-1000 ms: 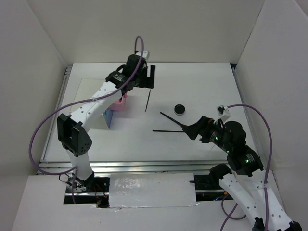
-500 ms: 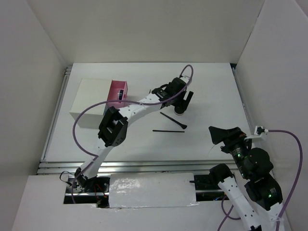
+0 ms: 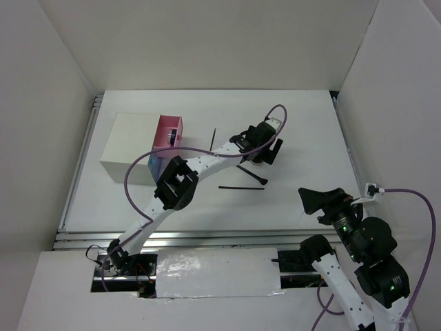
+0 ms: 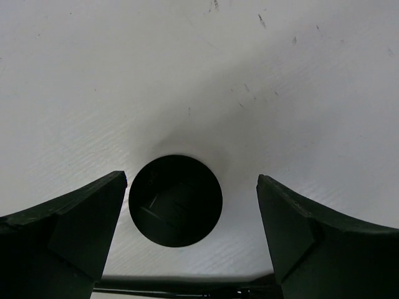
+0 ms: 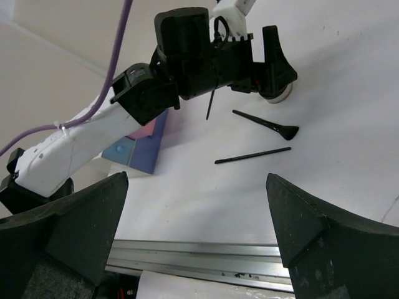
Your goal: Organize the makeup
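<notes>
At the left of the white worktop (image 3: 303,117) stands a white box (image 3: 127,141), square-edged and matt. Its pink drawer (image 3: 169,127) is open, and a small dark item lies in it, too small to name. A blue drawer (image 3: 157,167) shows below the pink one, partly hidden under the left arm.

Just right of the box lies a thin black pencil (image 3: 212,136), straight and apart from the rest. Further right, the left fingers (image 4: 62,230) are released and stand wide apart. One sits on each side of a round black compact (image 4: 176,200), flat-topped and dull, and they are not closed on it.

Near the compact lie a black brush (image 3: 248,172) with a wedge-shaped tip and a second slim black pencil (image 3: 241,187). At the far right, the right fingers (image 5: 318,230) are spread and hold nothing, well apart from the makeup.
</notes>
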Controlling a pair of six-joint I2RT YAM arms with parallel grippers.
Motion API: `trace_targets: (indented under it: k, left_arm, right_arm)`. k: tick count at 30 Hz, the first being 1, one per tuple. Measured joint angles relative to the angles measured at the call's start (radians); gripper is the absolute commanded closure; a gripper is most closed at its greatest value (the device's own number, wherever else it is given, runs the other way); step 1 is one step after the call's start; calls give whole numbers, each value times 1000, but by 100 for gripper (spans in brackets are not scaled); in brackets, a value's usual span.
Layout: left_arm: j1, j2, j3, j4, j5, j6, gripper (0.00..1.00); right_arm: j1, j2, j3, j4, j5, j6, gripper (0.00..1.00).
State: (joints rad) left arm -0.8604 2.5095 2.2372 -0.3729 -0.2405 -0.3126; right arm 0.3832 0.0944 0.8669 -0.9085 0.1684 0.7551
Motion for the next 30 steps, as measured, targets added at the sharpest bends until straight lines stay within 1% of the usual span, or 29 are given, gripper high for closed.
trace_targets:
  k: [5,7,10,11,12,13,15,16,19,21,25,27,30]
  left_arm:
    - [5,36,9,-1,-2,0,1]
    - [5,48,9,-4,-2,0,2]
    - [5,56,9,-11,-10,-1,15]
    - [5,56,5,-12,-11,0,27]
    - [5,55,-1,-8,-16,0,32]
    - [5,53,-6,1,-18,0,41]
    - [5,45,-23,14,-21,4,49]
    - [5,43,-25,15,-21,3,57]
    - [5,42,-25,12,-19,3,65]
    - [5,37,-25,7,-15,3,66]
    - [5,-3,-25,-10,-13,14,66]
    - [7,-55,-36,-19,-20,27,65]
    - [18,-177,-74,-26,-31,47,65]
  right_arm:
    - [0,0,3,3,-10,-17,0]
    - [0,0,2,6,-15,-18,0]
    - [0,0,-9,12,-24,-21,0]
    - [0,0,-11,12,-27,-21,0]
    - [0,0,-13,15,-28,-21,0]
    - [0,0,-16,19,-30,-21,0]
    - [0,1,-18,26,-34,-21,0]
    - [0,2,-18,28,-35,-21,0]
    - [0,2,-18,35,-38,-21,0]
    - [0,3,-18,35,-39,-21,0]
    - [0,10,-18,40,-40,-22,0]
    - [0,16,-18,43,-43,-22,0]
    - [0,23,-23,56,-50,-21,0]
